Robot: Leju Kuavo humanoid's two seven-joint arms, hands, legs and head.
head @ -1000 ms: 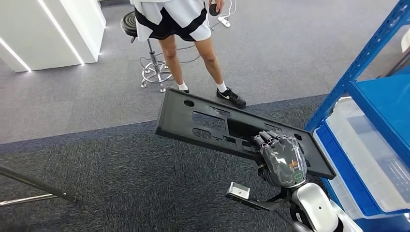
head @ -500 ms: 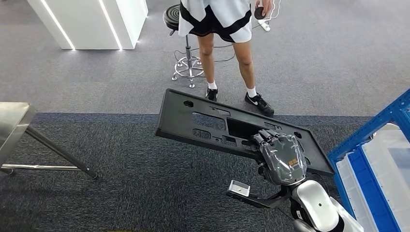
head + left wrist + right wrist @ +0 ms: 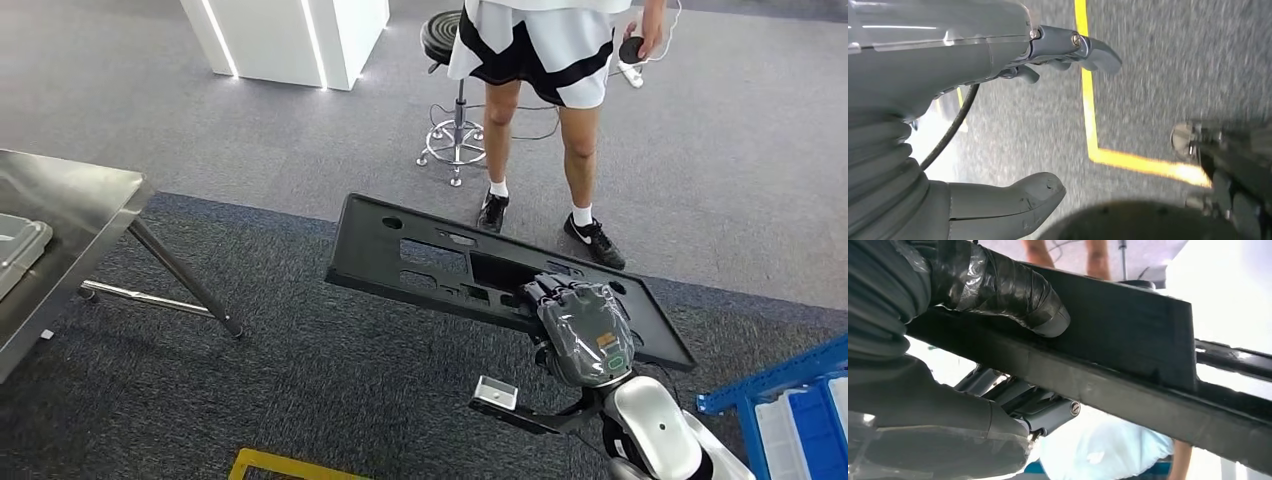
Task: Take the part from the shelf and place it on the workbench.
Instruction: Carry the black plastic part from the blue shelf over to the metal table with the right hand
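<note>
The part [image 3: 440, 265], a long flat black panel with cut-out openings, sits in the air above the dark carpet [image 3: 300, 370], held level and reaching out to the left of our right hand [image 3: 583, 325]. We see that hand gripping the panel near its right end, fingers curled over the near edge by a rectangular opening. In the right wrist view the thumb [image 3: 1013, 292] presses on one face of the part [image 3: 1128, 330] while the other fingers close on the opposite side.

The left hand [image 3: 998, 125] hangs over grey carpet crossed by a yellow line [image 3: 1093, 125]; its thumb and fingers are apart and nothing lies between them.

At the far left stands the metal desk [image 3: 70, 215], well apart from the panel. The corner of the blue shelf [image 3: 775, 385] shows at the lower right. A person [image 3: 540, 60] stands beyond the panel, beside a stool [image 3: 450, 90].
</note>
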